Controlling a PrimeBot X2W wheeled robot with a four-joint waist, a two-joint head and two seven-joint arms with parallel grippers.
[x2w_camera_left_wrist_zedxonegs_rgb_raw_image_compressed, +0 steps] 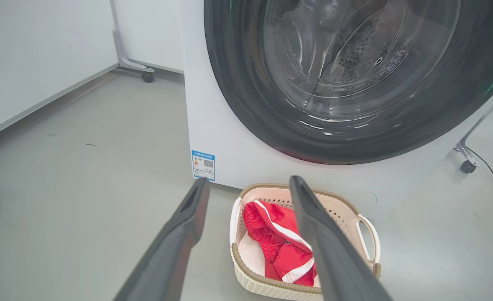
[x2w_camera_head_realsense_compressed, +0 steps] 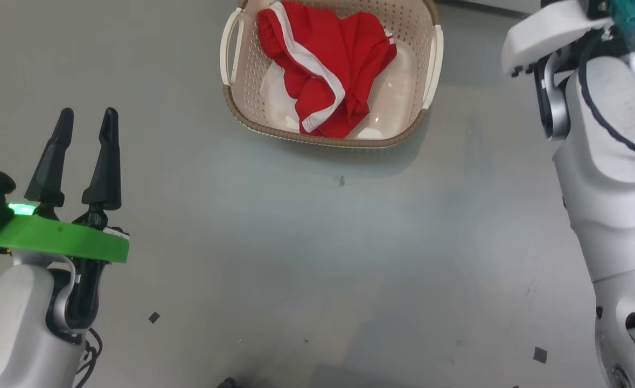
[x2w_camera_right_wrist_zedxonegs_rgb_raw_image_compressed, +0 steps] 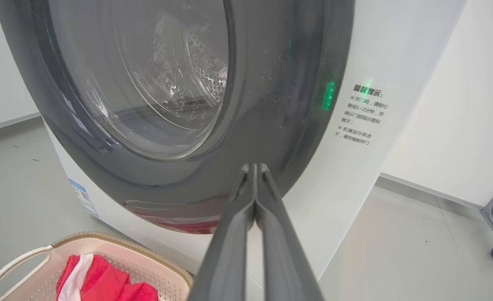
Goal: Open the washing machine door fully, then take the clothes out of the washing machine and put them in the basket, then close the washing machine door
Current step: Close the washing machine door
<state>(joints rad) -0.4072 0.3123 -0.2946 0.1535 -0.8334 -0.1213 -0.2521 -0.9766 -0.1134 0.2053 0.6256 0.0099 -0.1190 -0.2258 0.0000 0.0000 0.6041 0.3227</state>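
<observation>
The cream basket (x2w_camera_head_realsense_compressed: 427, 81) sits on the floor at the top middle of the head view, holding red clothes (x2w_camera_head_realsense_compressed: 328, 64) with white trim. My left gripper (x2w_camera_head_realsense_compressed: 86, 118) hangs open at the lower left, empty, well short of the basket. In the left wrist view the open left gripper (x2w_camera_left_wrist_zedxonegs_rgb_raw_image_compressed: 248, 184) points at the basket (x2w_camera_left_wrist_zedxonegs_rgb_raw_image_compressed: 367, 234), the clothes (x2w_camera_left_wrist_zedxonegs_rgb_raw_image_compressed: 279, 246) and the washing machine (x2w_camera_left_wrist_zedxonegs_rgb_raw_image_compressed: 213, 125), whose black-rimmed door (x2w_camera_left_wrist_zedxonegs_rgb_raw_image_compressed: 246, 83) lies flat against the front. My right gripper (x2w_camera_right_wrist_zedxonegs_rgb_raw_image_compressed: 254, 167) is shut and empty, its tips close to the door (x2w_camera_right_wrist_zedxonegs_rgb_raw_image_compressed: 288, 83) rim's lower right.
The grey floor spreads between my arms. My right arm's white links (x2w_camera_head_realsense_compressed: 608, 161) fill the right side. A wheeled frame leg (x2w_camera_left_wrist_zedxonegs_rgb_raw_image_compressed: 466, 163) and a cable stand right of the machine, a white panel on castors (x2w_camera_left_wrist_zedxonegs_rgb_raw_image_compressed: 147, 76) at its left. A warning label (x2w_camera_right_wrist_zedxonegs_rgb_raw_image_compressed: 361, 115) is beside the door.
</observation>
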